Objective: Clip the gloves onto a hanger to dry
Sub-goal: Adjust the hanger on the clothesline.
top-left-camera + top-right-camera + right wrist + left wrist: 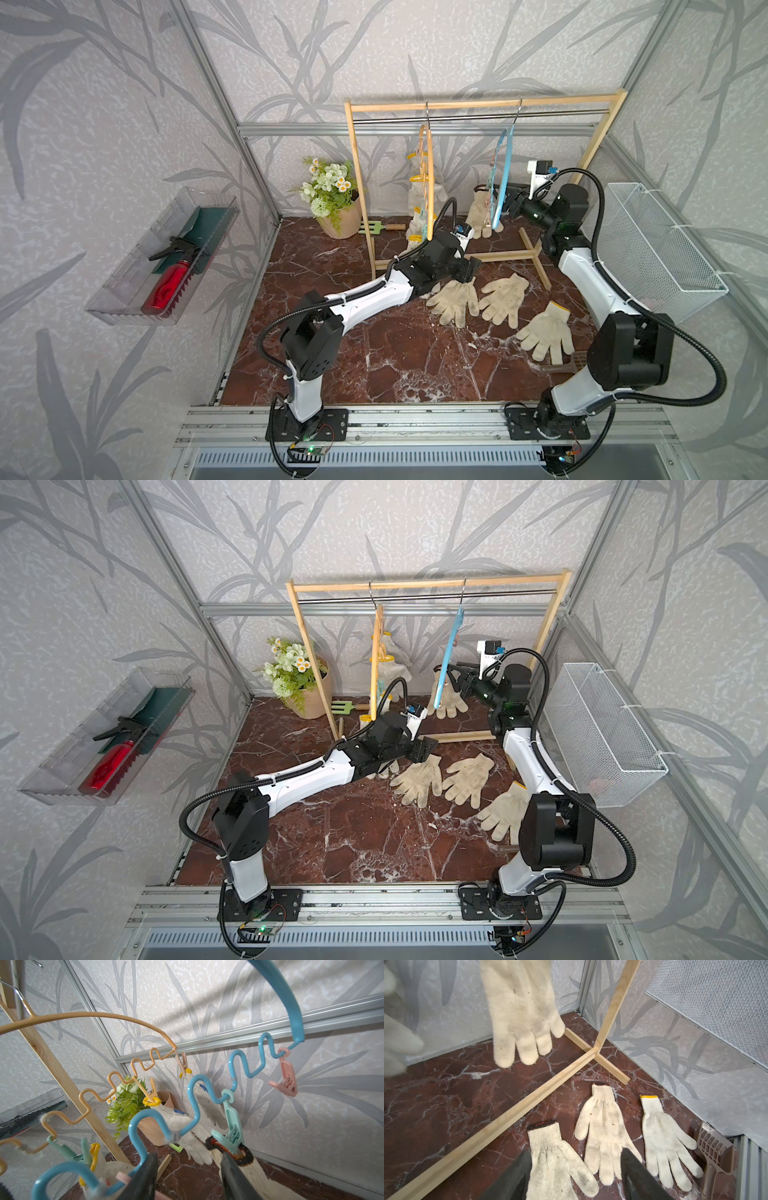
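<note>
Fetching the next glove: the left end effector (576, 1155) hangs empty, jaws apart, over three off-white knitted gloves (505, 299) on the red marble worktop (374, 353). The right end effector (188, 1159) is at the blue wavy plastic hanger (245, 1068); whether it clamps anything, I cannot tell. Next move: lower onto a cuff and close.

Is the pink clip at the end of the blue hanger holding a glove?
No, the pink clip on the blue hanger hangs empty; the glove hangs from the green clip beside it.

We found the brown scoop (577, 358), at four o'clock on the table (374, 353), half hidden behind the right arm (623, 353); one glove (398, 1043) was blurred.
</note>
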Available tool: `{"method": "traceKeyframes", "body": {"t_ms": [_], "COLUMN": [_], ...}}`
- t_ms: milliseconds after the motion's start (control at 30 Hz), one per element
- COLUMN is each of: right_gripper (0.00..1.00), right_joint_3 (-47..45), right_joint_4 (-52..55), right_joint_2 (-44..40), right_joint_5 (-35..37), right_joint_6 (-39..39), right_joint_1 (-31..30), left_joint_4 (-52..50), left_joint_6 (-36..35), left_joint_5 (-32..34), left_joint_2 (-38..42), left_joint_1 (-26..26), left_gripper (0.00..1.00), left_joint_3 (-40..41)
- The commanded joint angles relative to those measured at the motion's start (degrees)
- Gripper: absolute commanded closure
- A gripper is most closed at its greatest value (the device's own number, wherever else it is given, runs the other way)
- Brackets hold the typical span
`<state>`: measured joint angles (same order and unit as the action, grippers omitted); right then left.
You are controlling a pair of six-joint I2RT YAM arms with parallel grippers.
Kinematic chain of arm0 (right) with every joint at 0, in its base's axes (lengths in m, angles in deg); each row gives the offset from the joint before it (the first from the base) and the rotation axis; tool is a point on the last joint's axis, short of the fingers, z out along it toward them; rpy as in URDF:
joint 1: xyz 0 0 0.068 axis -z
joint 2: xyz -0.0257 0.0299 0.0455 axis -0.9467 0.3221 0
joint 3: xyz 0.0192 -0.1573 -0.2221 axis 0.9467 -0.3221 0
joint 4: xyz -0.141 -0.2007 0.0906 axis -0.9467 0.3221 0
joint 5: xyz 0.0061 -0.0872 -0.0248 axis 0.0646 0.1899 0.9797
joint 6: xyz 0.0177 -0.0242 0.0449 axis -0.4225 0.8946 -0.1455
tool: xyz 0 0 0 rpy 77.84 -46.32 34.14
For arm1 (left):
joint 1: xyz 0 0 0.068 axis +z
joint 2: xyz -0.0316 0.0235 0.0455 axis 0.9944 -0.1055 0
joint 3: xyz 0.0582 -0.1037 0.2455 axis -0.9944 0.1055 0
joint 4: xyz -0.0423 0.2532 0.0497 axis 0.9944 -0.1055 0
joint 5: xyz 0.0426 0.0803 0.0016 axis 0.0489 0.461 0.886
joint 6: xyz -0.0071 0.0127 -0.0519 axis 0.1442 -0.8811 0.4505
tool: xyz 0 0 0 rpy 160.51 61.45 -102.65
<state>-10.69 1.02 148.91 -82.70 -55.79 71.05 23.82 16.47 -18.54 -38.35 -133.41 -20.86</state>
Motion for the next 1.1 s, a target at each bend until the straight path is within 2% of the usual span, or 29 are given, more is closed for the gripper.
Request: {"method": "traceKeyframes", "body": {"t_ms": [0,133,300,500,700,867,1000,1067], "right_gripper": [0.5,0.5,0.5,0.49,0.49,0.49,0.49,0.49], "right_joint_3": [-0.31,-0.04,0.05,-0.6,-1.42,-1.97,-2.0,-2.08], "right_joint_4": [-0.09,-0.44,-0.3,-0.67,-1.73,-2.0,-1.78,-1.59], "right_joint_2": [-2.14,-1.81,-1.98,-2.51,-3.01,-3.73,-4.18,-4.44], "right_joint_5": [0.29,0.24,0.24,0.71,1.07,1.6,1.76,1.95], "right_joint_6": [1.02,0.33,0.46,0.29,-0.42,-0.43,0.02,0.25], "right_joint_1": [-0.28,-0.28,-0.28,-0.28,-0.28,-0.49,-0.87,-1.04], "left_joint_4": [-0.6,-1.84,-2.19,-4.46,-10.89,-18.93,-19.41,-20.59], "left_joint_6": [-2.03,-2.83,-2.69,-1.64,-0.12,-0.83,-1.11,-0.77], "left_joint_5": [1.85,4.85,5.05,7.73,12.82,20.87,24.27,25.53], "left_joint_2": [2.77,4.58,7.57,13.85,22.35,25.88,26.64,25.4], "left_joint_1": [-2.38,-4.6,-6.65,-8.22,-8.59,-8.53,-8.12,-7.54], "left_gripper": [0.32,0.32,0.32,0.35,0.39,0.42,0.44,0.41], "left_joint_3": [-3.0,-2.86,-0.91,1.8,3.52,-0.5,-4.63,-8.07]}}
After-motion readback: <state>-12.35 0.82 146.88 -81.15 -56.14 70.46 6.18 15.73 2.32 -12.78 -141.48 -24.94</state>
